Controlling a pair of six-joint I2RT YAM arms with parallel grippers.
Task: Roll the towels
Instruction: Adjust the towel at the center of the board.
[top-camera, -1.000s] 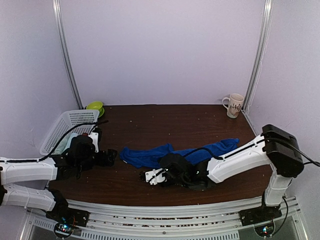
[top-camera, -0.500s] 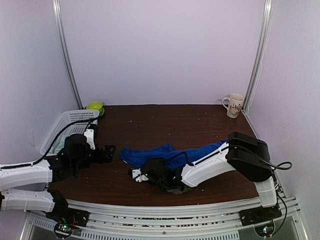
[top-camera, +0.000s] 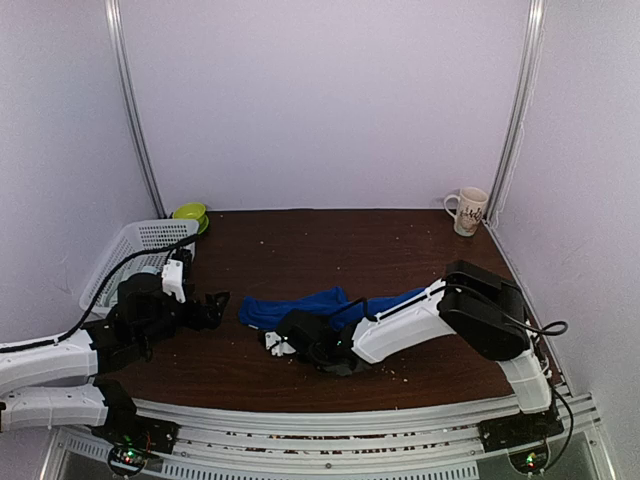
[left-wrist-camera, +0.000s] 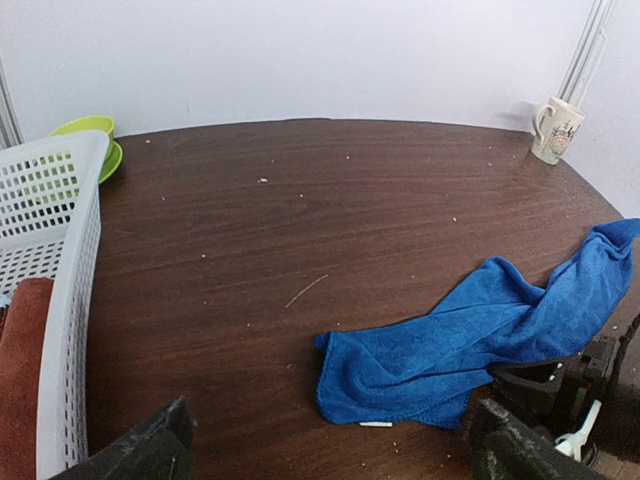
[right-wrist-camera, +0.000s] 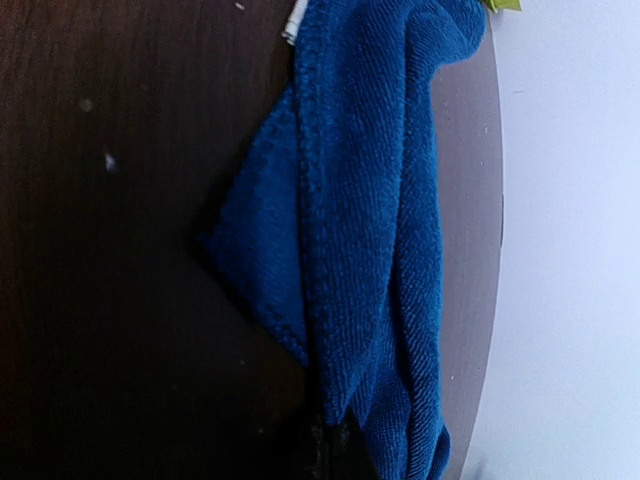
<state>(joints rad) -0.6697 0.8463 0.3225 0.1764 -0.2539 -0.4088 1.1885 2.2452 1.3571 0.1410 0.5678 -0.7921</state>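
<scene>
The right gripper (top-camera: 283, 343) is clenched tight. In its wrist view the cloth narrows straight into the dark fingertips, so it seems to be pinching an edge fold of the crumpled royal blue cloth towel (top-camera: 305, 306). From that pinch the towel runs out toward 2 to 3 o'clock as a long, bunched strip across the near middle of the dark brown wooden table (top-camera: 330, 245). Its far end passes under the right forearm.

At the towel's 9 o'clock end, the left gripper (top-camera: 208, 305) hovers just beside it with its jaws spread wide, holding nothing. Beyond that, at 10 o'clock, stands a white plastic mesh basket (top-camera: 140, 240). I cannot make out the pale mint-green towel for certain.

The bite looks thin and may take in only one layer, so a pull could slip it free or drag the whole heap instead of flattening it. With nothing pinning the other end, the cloth would likely slide, and rolling it while bunched would give a loose, lumpy roll. The forearm above could also snag the tail.
</scene>
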